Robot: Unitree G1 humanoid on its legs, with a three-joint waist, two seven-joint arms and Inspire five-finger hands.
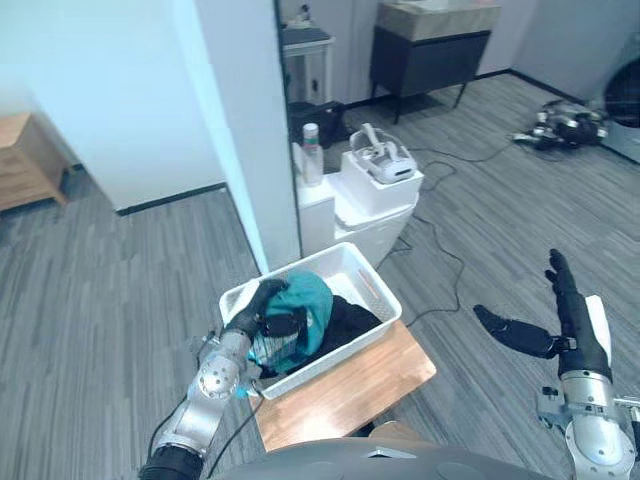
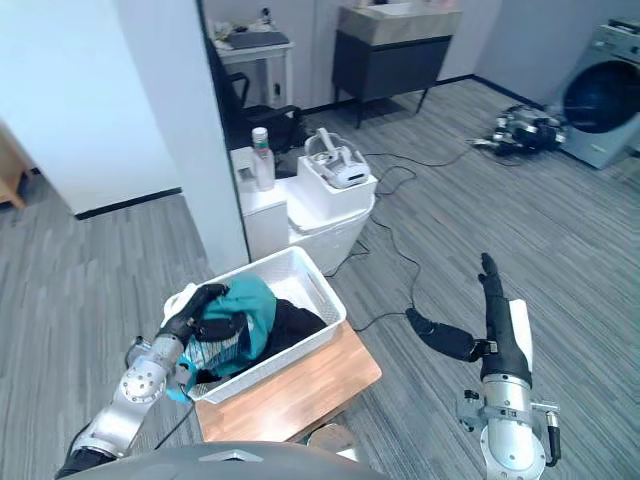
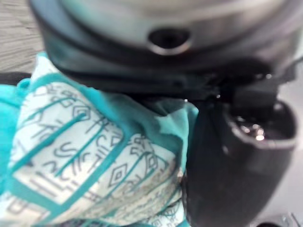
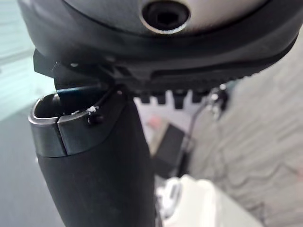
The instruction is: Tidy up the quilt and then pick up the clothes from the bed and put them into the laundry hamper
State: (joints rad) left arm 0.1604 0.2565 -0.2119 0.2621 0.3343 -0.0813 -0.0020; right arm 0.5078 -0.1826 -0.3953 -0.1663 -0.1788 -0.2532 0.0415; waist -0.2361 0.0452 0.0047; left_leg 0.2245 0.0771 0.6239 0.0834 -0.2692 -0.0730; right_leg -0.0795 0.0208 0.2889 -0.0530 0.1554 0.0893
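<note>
I have one white laundry hamper (image 1: 378, 283) at lower centre of the left eye view, standing on one wooden tabletop (image 1: 350, 385). Two pieces of clothing lie inside it: a teal garment (image 1: 305, 300) on the left and a dark garment (image 1: 350, 320) touching it on the right. The left hand (image 1: 250, 312) reaches over the hamper's left rim with its fingers curled into the teal garment. In its wrist view the cloth, with a white panel of teal geometric lines in which I can read no words, lies against the palm beside the thumb. At lower right the right hand (image 1: 568, 315) is held above the grey floor, fingers straight, thumb spread wide, holding nothing. At upper centre, one bottle (image 1: 312, 150) and one white headset (image 1: 385, 162) sit on white cabinets (image 1: 375, 215). One washing machine (image 2: 605, 95) stands at upper right of the right eye view.
</note>
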